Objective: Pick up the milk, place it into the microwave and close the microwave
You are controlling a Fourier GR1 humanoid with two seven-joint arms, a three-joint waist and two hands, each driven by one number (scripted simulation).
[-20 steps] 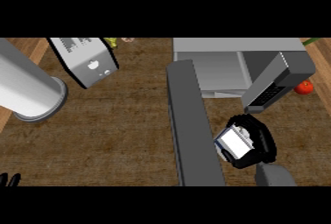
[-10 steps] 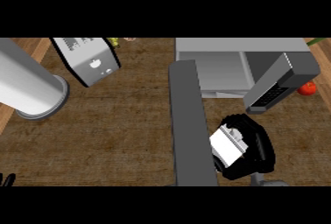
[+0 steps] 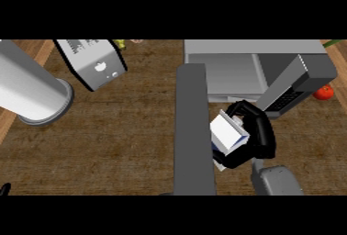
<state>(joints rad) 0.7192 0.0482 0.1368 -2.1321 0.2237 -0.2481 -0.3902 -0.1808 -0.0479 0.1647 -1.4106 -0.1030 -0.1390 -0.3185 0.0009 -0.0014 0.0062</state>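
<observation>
Milk: a white carton (image 3: 227, 132) with a bluish lower edge, tilted, caught in the right hand just in front of the microwave's open mouth and not inside it.
Right hand: black hand (image 3: 262, 134) clamped on the carton, with fingers (image 3: 238, 108) curling over its upper end and more of the hand wrapping under its lower end near the grey forearm (image 3: 278, 181).
Milk against hand: the carton sits on the hand's left side, its white face turned toward the door and its back against the palm. The hand hides the carton's right side.
Microwave: grey box (image 3: 254, 48) at the desk's far right, its cavity open toward the viewer, with a keypad panel (image 3: 298, 80) slanting down on its right.
Door: a long grey slab (image 3: 193, 137) swung wide open, running from the microwave's left corner down to the lower edge of the view. The carton is just beside its right face, and I cannot tell whether they touch.
Desk: brown wood-grain top (image 3: 115, 147).
Left hand: only a black tip (image 3: 4, 189) shows at the lower left edge, well apart from the carton. Open or closed cannot be told.
Other things: a big grey cylinder (image 3: 27, 85) at the far left, a grey appliance (image 3: 92, 64) next to it, and a red round thing (image 3: 324, 92) right of the keypad panel.
</observation>
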